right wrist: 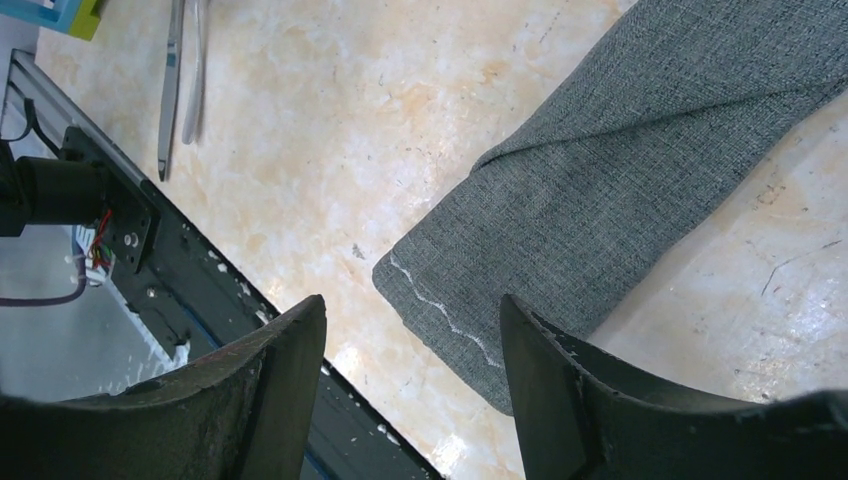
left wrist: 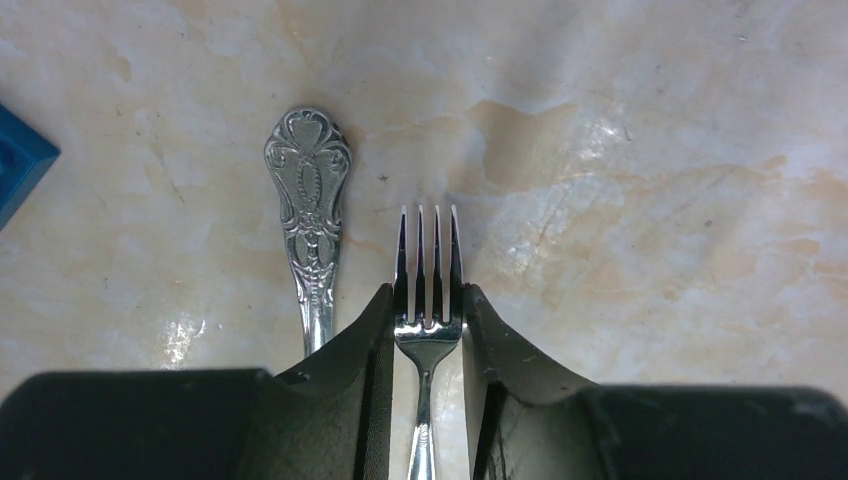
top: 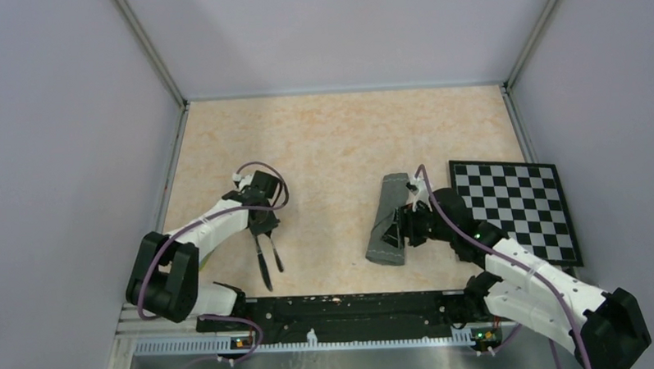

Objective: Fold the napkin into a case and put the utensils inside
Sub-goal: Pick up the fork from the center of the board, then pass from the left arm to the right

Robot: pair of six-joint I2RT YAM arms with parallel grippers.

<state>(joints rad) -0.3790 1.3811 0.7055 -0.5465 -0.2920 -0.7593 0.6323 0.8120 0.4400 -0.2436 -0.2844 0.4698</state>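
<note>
The napkin (top: 391,219) lies as a narrow dark grey folded oblong at centre right; its stitched near end shows in the right wrist view (right wrist: 560,230). My right gripper (top: 401,229) hovers open and empty over that near end (right wrist: 410,305). The fork (left wrist: 428,260) and the knife, with its ornate handle (left wrist: 308,190), lie side by side on the table at the left (top: 266,260). My left gripper (top: 262,229) is down on them, its jaws closed against both sides of the fork's head (left wrist: 428,300). The knife lies just outside the left finger.
A black-and-white checkered board (top: 517,206) lies right of the napkin. A black rail (top: 344,309) runs along the near table edge. A blue object (left wrist: 15,160) sits at the left edge of the left wrist view. Grey walls enclose the table.
</note>
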